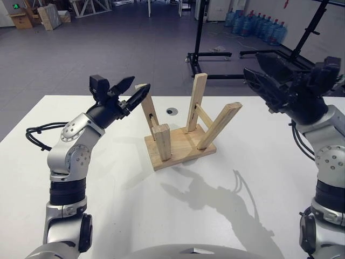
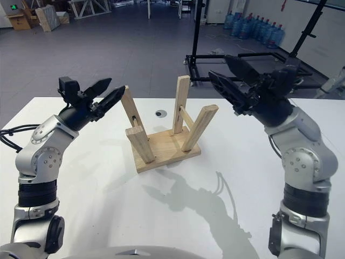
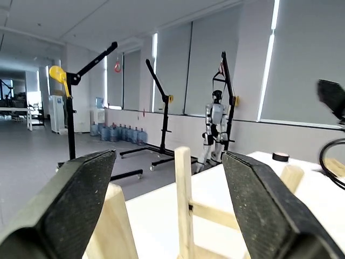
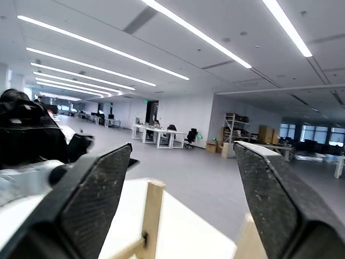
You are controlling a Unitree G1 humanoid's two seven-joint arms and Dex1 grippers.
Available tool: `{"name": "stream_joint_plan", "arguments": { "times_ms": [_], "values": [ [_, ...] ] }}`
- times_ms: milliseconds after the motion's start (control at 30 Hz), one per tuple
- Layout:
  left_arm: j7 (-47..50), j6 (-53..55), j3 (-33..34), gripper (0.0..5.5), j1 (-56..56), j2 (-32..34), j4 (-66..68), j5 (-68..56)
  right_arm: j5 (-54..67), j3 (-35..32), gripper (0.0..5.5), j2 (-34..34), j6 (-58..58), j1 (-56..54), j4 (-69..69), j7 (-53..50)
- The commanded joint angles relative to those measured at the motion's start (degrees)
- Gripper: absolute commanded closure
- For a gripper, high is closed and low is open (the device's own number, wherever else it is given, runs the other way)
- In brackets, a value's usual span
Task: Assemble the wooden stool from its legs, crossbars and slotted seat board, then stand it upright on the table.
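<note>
Nearest in the left eye view is the white table. At its centre one stool sits upside down, its single seat board flat on the tabletop. Four legs point up, and one crossbar is plain to see. The left gripper, at the stool's 10 o'clock, gapes wide and holds nothing. One tip is just beside a leg top; whether it touches cannot be told.

In the right eye view, the right gripper at 2 o'clock is raised, part open, empty and apart from the stool.

The left wrist view frames three leg tops and the crossbar between the fingers.

The right wrist view frames two leg tops.
</note>
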Motion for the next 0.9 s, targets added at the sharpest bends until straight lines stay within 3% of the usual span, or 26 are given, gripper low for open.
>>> {"name": "stream_joint_plan", "arguments": {
  "times_ms": [33,133,233,467,600,733,900],
  "values": [
    [-3.3,0.2,-1.0,1.94,4.8,2.8,0.2,0.7,-9.5,8.4,2.02,-0.3,-1.5,5.8,2.9,3.6],
    [-3.9,-0.3,-1.2,1.94,7.6,3.7,1.2,2.1,-15.2,12.6,2.02,-1.0,-1.8,9.1,4.1,4.3],
    [-1.6,-1.1,-0.9,1.94,8.0,3.6,3.3,4.7,-14.4,11.2,2.02,0.4,-2.8,8.1,2.3,3.3],
    [-7.7,-3.0,-2.6,1.94,15.9,8.4,2.8,7.6,1.5,-4.1,2.02,4.6,-3.3,1.1,-1.4,-4.3],
    [-16.0,-5.2,-6.8,1.94,23.4,14.9,2.0,11.5,4.1,-11.0,2.02,-2.2,-0.3,13.8,5.0,9.4],
    [-19.0,-6.3,-11.9,1.94,24.9,16.0,1.5,14.5,-6.2,-5.6,2.02,-6.6,-3.3,24.2,11.5,18.7],
    [-13.7,-8.1,-16.3,1.94,19.1,10.4,6.7,19.3,-21.4,1.1,2.02,-2.3,-19.7,21.9,25.6,18.9]
  ]
}}
